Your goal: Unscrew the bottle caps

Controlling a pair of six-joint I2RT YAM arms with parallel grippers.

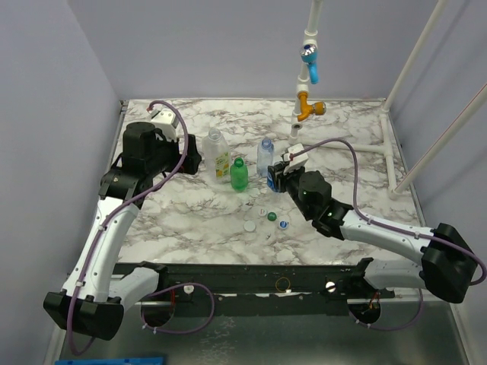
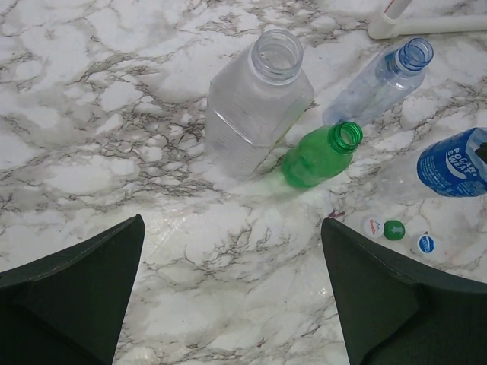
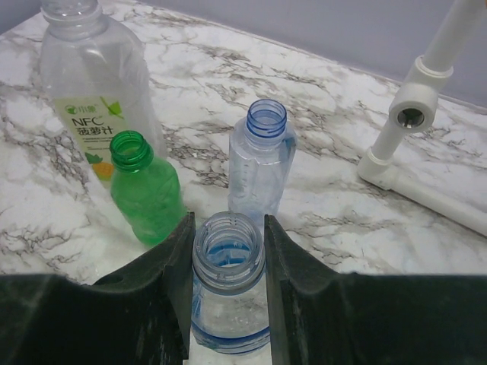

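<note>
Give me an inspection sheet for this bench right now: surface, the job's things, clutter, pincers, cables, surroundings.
Surface: marble-patterned table.
Job's things: tall clear bottle, green bottle and small clear bottle stand together, necks open; the blue-labelled bottle is also uncapped; four caps lie loose in front of them.
Clutter: nothing seen.
Pincers: left pincer open, holding nothing; right pincer shut on the blue-labelled bottle at its neck.
Cables: purple cables loop along each arm.
Surroundings: white pipe with blue valve and orange valve at the back; plain walls.
</note>
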